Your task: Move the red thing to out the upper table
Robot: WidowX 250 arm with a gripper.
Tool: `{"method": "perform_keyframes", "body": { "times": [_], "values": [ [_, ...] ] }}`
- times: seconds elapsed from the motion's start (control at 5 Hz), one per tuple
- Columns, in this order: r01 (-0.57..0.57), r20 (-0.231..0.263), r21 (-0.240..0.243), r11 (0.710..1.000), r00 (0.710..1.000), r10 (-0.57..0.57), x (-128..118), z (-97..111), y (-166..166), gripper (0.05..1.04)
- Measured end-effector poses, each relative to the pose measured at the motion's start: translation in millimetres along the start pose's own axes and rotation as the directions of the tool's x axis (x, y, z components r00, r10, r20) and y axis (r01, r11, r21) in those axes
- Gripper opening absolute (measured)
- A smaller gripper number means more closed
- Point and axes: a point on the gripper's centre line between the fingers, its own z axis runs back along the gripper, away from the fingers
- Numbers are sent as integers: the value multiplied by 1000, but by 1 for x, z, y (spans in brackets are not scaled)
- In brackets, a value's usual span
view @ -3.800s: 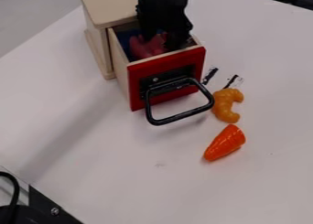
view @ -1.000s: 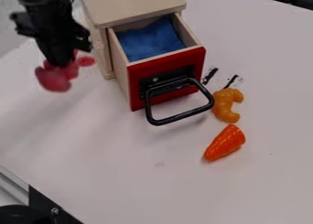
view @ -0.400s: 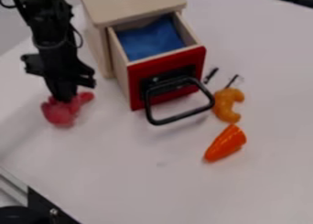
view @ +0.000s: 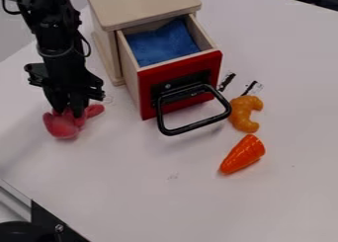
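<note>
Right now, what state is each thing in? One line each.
Drawer: pulled open.
Drawer handle: sticking out in front.
Blue cloth: rumpled, inside the drawer.
Red toy: on the table, under the gripper.
Croissant-shaped toy: lying on the table.
Orange cone-shaped toy: on its side.

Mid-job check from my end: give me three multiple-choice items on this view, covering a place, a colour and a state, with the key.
1. Where is the lumpy red toy?
A. Inside the drawer
B. On top of the pale wooden box
C. At the black gripper, left of the box in view

2. What colour is the cloth-like lining in the drawer?
A. Blue
B. Green
C. Yellow

3. How does the red-fronted wooden drawer stand?
A. Fully shut
B. Pulled out
C. Lying loose

Key:
1: C, the toy shows directly below the gripper.
2: A, blue shows between the drawer walls.
3: B, its front stands well forward of the box.
</note>
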Motion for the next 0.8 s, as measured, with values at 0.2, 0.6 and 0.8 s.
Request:
{"method": "perform_keyframes", "body": {
  "times": [0.2, 0.6, 0.8],
  "values": [
    [4, 8, 14, 1000, 1000, -4, 0, 7, 2, 853],
    [15, 102, 11, 1000, 995, -16, 14, 67, 0, 999],
    [32, 165, 13, 999, 986, -34, 19, 100, -2, 999]
  ]
}}
